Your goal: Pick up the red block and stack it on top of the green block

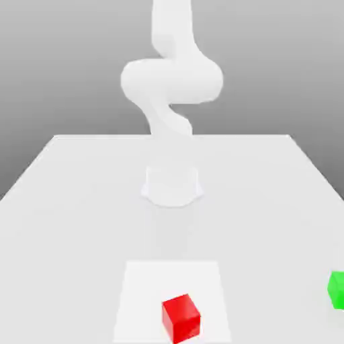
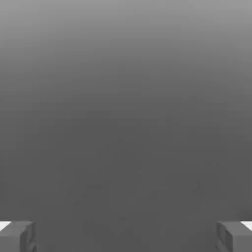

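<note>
The red block (image 1: pixel 181 317) is a small cube resting on a lighter square patch of the white table (image 1: pixel 80 201), near the front edge. The green block (image 1: pixel 337 289) sits on the table at the exterior view's right edge, partly cut off. The white arm (image 1: pixel 171 80) rises from its base at the table's middle, far behind both blocks. In the hand view my gripper (image 2: pixel 126 236) is open, its two grey fingertips (image 2: pixel 19 235) set wide apart with nothing between them, facing plain grey background.
The arm's round base (image 1: pixel 172 185) stands at the centre of the table. The table's far edge runs behind it, and its side edges slope outward toward the front.
</note>
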